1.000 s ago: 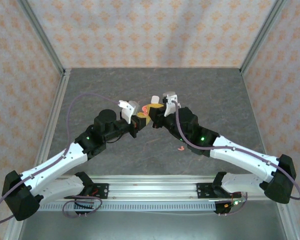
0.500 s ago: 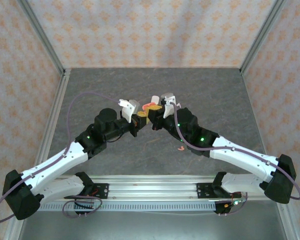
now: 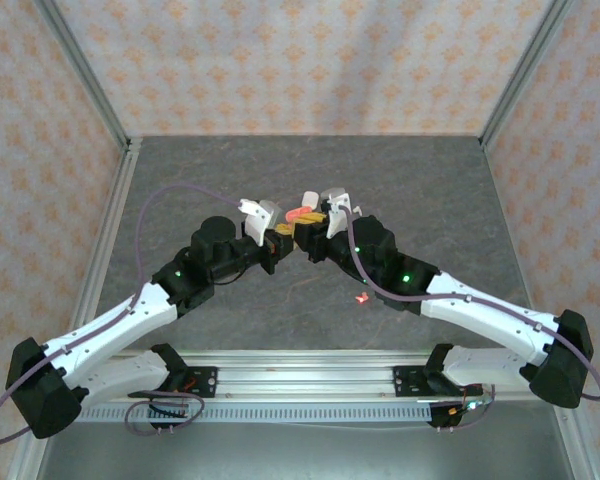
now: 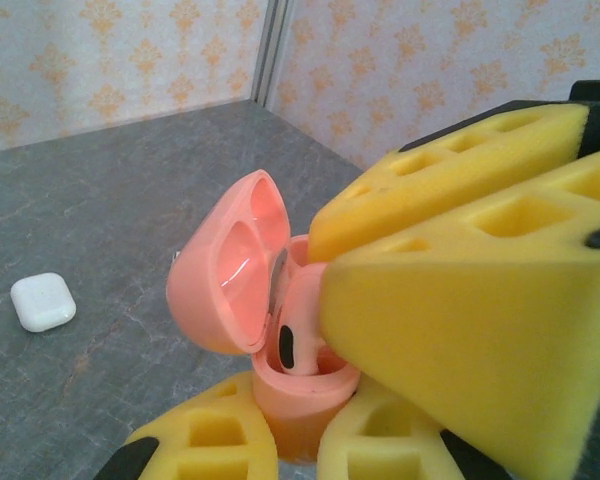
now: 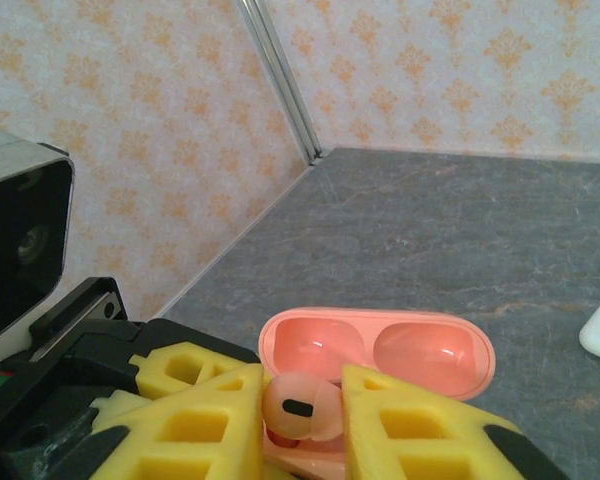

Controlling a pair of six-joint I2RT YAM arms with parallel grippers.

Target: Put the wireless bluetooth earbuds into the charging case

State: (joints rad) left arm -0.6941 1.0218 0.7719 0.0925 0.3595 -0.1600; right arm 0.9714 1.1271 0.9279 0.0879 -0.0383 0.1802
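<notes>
right fingers (image 5: 420, 430) open around pink earbud (image 5: 295, 406), lower centre | open case (image 5: 380, 350) just beneath, clamped by left fingers (image 4: 215, 445) | stem seemingly pointing down into socket, right arm nearer

No word, brand or number can be read anywhere. The pink case (image 4: 230, 270) in mid-frame and the white case (image 4: 43, 301) at the left are unmarked. The wallpaper (image 3: 300, 60) carries only ornaments.
</notes>
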